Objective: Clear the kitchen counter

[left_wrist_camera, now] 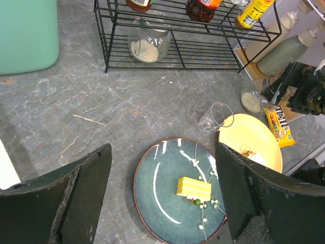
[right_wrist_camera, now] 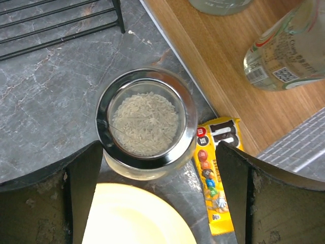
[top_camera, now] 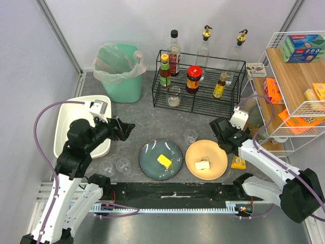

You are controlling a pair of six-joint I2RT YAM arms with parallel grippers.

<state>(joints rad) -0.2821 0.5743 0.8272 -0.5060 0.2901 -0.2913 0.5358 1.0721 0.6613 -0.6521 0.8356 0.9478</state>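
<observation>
Progress is looking slight, judging by what the worktop (top_camera: 147, 119) is carrying. The dark stone worktop is spanning the scene in front of both arms, and most things on it are sitting loose.

- A blue plate (top_camera: 161, 159) with a yellow block (top_camera: 163, 161) on it is lying near the front edge.
- A yellow plate (top_camera: 206, 159) holding a pale bit of food is lying just beside it, to the right.
- Two small glasses (top_camera: 107, 167) are standing left of the blue plate, and a third glass (top_camera: 190, 135) is standing just behind the two plates.
- A candy packet (right_wrist_camera: 216, 173) is lying beside a jar of rice (right_wrist_camera: 146, 118), at the foot of the wooden shelf (right_wrist_camera: 223, 66).
- The white tub (top_camera: 71, 122) is sitting at the left. I am seeing no dishes in the part the arm is not hiding.

The left pincer (left_wrist_camera: 162, 152) is hanging released above the worktop just behind the blue plate, gripping nothing. The right pincer (right_wrist_camera: 158, 157) is standing spread wide, its fingers flanking the rice jar from above but not clenched on it. I cannot tell whether they are touching it.

By my reading, every loose item is waiting to be cleared, and the jar is looking like the first candidate.
</observation>
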